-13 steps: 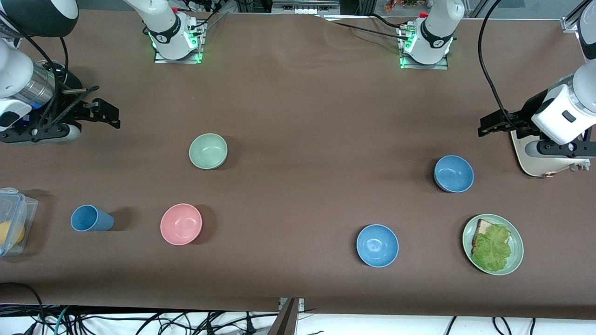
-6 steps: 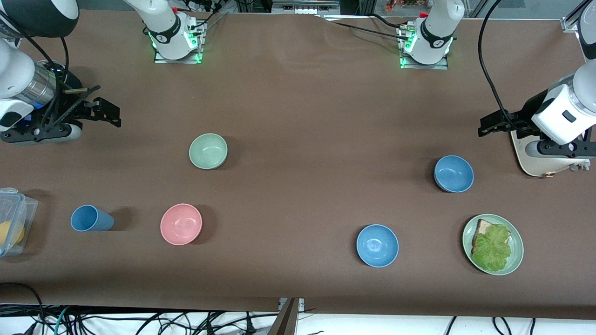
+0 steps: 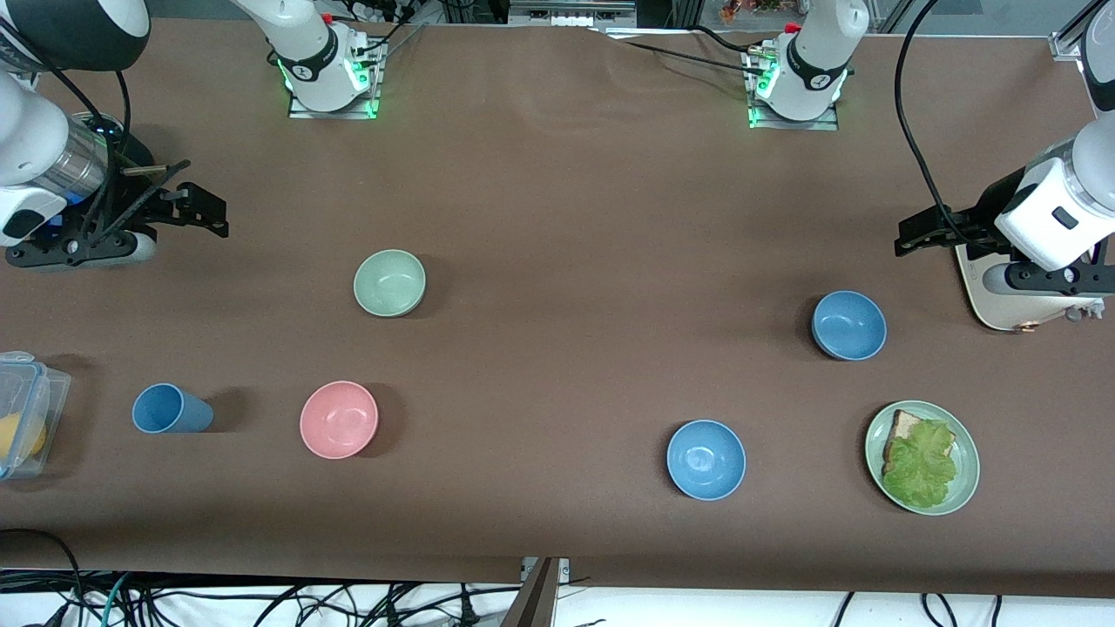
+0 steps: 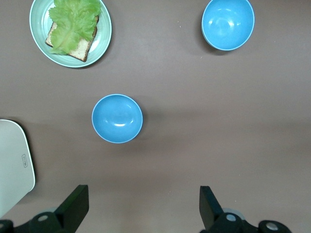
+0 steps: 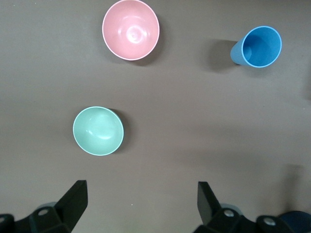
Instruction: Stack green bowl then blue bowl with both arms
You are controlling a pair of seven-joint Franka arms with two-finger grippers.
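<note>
The green bowl [image 3: 389,283] sits upright and empty toward the right arm's end of the table; it also shows in the right wrist view [image 5: 98,130]. The blue bowl [image 3: 848,325], a duller blue, sits toward the left arm's end, also seen in the left wrist view [image 4: 117,118]. My right gripper [image 3: 209,218] is open and empty in the air, apart from the green bowl; its jaws [image 5: 142,191] stand wide. My left gripper [image 3: 906,237] is open and empty in the air, apart from the blue bowl, jaws [image 4: 144,194] wide.
A brighter blue bowl [image 3: 706,459] and a green plate [image 3: 967,475] with bread and lettuce lie nearer the camera. A pink bowl [image 3: 339,419], a blue cup [image 3: 172,409] and a clear box [image 3: 22,409] lie at the right arm's end. A white device [image 3: 993,300] sits under the left arm.
My right gripper has crept slightly toward the middle of the table. The left arm and all bowls have not moved.
</note>
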